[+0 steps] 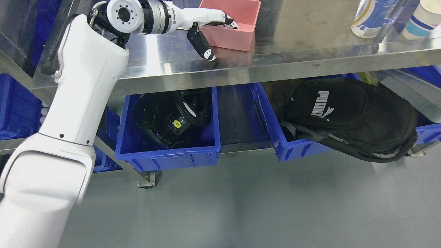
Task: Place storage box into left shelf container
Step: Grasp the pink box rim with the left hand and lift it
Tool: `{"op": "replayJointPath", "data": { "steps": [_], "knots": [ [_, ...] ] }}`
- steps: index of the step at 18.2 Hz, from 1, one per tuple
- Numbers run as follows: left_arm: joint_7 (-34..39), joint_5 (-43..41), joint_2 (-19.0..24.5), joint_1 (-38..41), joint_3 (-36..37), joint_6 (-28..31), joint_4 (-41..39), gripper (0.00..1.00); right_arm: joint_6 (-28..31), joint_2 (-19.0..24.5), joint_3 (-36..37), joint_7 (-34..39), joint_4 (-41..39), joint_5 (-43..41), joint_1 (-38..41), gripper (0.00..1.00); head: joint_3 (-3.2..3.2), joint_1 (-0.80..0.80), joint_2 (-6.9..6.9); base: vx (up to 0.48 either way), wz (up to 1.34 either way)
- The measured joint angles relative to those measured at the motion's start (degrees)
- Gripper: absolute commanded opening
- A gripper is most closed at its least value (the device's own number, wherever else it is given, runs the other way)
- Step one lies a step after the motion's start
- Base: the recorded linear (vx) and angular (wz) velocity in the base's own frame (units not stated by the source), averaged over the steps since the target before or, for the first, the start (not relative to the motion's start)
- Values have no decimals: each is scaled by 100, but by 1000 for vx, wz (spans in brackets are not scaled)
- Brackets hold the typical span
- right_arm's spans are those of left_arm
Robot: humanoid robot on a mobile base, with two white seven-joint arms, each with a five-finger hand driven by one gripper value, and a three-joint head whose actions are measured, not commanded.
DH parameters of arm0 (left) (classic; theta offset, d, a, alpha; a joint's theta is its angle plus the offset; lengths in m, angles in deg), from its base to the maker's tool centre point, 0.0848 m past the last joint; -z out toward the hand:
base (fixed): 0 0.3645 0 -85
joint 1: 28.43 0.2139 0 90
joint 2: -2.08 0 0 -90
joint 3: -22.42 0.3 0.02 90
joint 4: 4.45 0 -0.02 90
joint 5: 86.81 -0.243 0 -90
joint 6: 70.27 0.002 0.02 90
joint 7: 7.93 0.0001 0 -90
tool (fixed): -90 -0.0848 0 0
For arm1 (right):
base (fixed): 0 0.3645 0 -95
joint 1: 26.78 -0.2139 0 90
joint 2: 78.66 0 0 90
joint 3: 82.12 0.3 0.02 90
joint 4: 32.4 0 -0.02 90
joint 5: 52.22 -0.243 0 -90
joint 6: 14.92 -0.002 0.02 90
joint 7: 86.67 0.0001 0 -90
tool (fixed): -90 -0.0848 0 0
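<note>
A pink storage box (237, 34) sits on the steel table top (310, 41) near its front edge. My left arm rises from the lower left, and my left hand (220, 38) is at the box's left near corner. Its fingers (225, 20) reach over the rim into the box, while the black thumb (203, 46) points down outside the near wall, so the hand is still open around that wall. On the shelf below, the left blue container (165, 158) holds a black helmet-like object (172, 117). The right arm does not show.
A second blue bin (293, 151) on the lower shelf, to the right, carries a black backpack (351, 117) that hangs over its front. A bottle (367, 17) and a paper cup (422, 19) stand at the table's far right. More blue bins (17, 106) sit at the far left. Grey floor lies below.
</note>
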Motion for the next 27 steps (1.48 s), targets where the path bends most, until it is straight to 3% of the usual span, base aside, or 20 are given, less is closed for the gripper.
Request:
{"op": "replayJointPath", "data": {
  "steps": [2, 12, 19, 27],
  "knots": [
    [-49, -28, -45, 54, -137, -251, 56, 1, 0, 0, 0, -1, 0, 0, 0, 100, 0, 0, 0, 0, 0],
    [-443, -52, -240, 431, -1264, -1417, 172, 0, 0, 0, 0, -7, 0, 0, 0, 100, 0, 0, 0, 5, 1],
    [-408, -42, -303, 538, -2060, -1547, -99, 0, 0, 0, 0, -28, 0, 0, 0, 100, 0, 0, 0, -6, 3],
    [-498, -8, -444, 778, -2487, -1506, -863, 0, 1, 0, 0, -7, 0, 0, 0, 100, 0, 0, 0, 0, 0]
  ]
}}
